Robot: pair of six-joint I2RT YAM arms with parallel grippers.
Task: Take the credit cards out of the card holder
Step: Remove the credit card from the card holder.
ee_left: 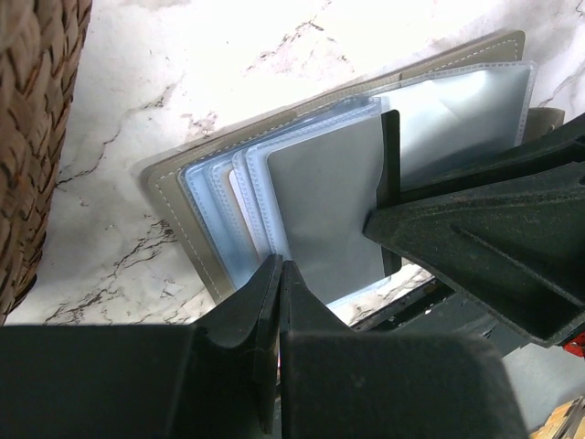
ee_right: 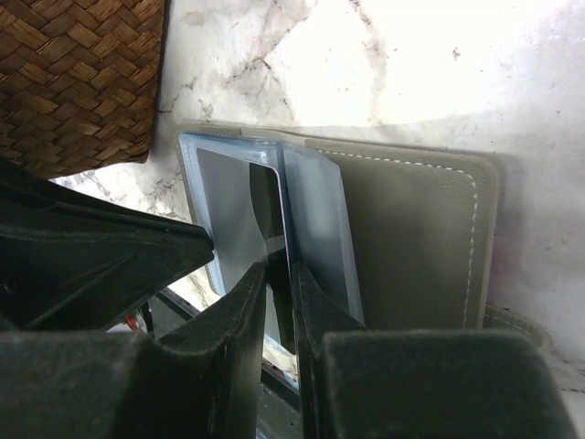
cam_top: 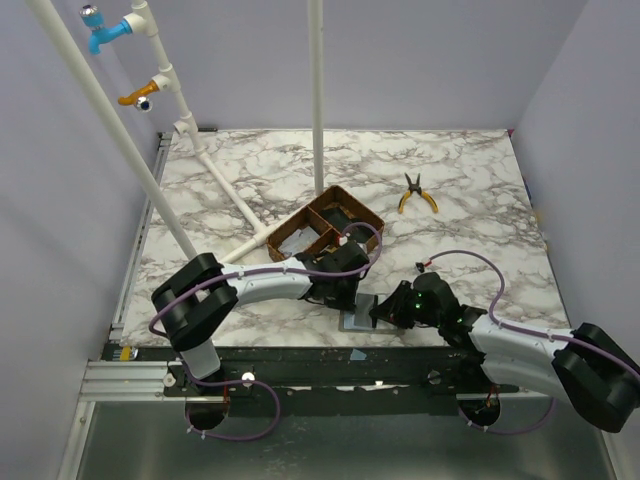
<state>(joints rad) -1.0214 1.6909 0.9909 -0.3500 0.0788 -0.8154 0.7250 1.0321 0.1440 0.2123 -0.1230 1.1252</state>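
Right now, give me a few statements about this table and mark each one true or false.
1. The card holder lies open on the marble table. True.
2. The pliers sit inside the woven tray. False: they lie on the table, apart from the tray.
3. The left gripper and the right gripper both have their fingers at the card holder. True.
4. The card holder's sleeves are solid black. False: they are clear, bluish plastic.
5. The pliers have yellow handles. True.
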